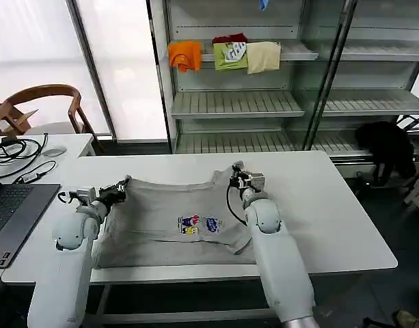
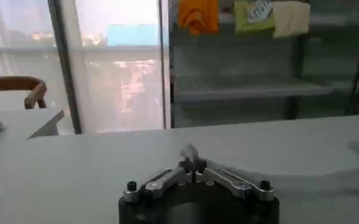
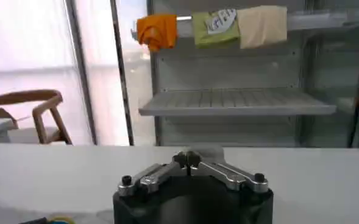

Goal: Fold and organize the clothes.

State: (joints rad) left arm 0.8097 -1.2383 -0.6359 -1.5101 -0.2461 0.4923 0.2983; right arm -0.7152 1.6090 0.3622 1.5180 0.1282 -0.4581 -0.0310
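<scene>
Both end effectors, left (image 1: 117,189) and right (image 1: 238,176), pinched shut on grey shirt (image 1: 175,222) shoulders; soft, limp cotton, best gripped at corners, on surface (image 1: 332,219).

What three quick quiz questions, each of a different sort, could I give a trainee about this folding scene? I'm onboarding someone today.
1. True or false: the grey shirt lies on the white table.
2. Which gripper is at the shirt's far corner on the laptop side? A) left gripper B) right gripper
3. Fill in: the orange garment sits on a ____.

Key: 1 true; 2 A; 3 shelf.
</scene>
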